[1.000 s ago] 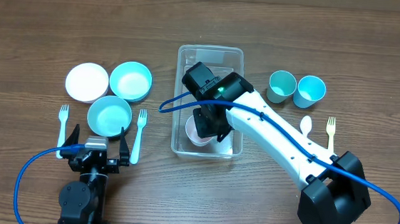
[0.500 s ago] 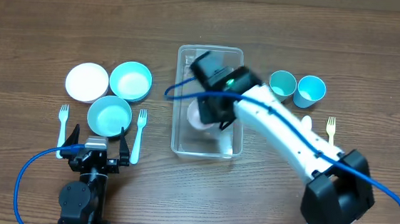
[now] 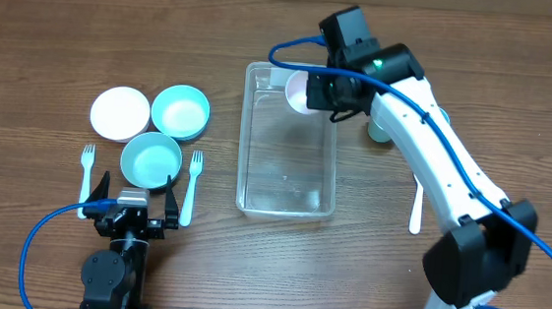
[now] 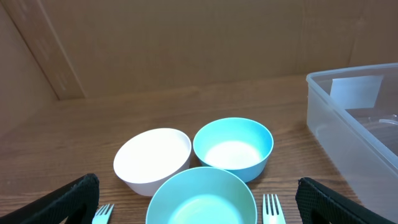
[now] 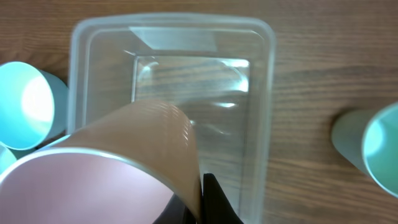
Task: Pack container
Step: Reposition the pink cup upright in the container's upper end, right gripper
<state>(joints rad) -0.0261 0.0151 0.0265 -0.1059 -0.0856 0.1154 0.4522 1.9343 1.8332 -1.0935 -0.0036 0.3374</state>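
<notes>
the clear container [image 3: 287, 165] lies in the middle of the overhead frame, long side running top to bottom. the right gripper [image 3: 326, 91] hangs over its upper right corner, fingers pinched together on the wall of a pink cup [image 3: 299, 92]. the left gripper [image 3: 136, 193] sits at lower left, fingers spread wide, holding nothing, just below a teal bowl [image 3: 151, 159].

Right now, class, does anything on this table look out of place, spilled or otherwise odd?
Nothing is spilled or broken. One oddity: the container is empty, though it is meant to be packed, and the right gripper holds a pink cup over its far rim rather than inside it.
</notes>
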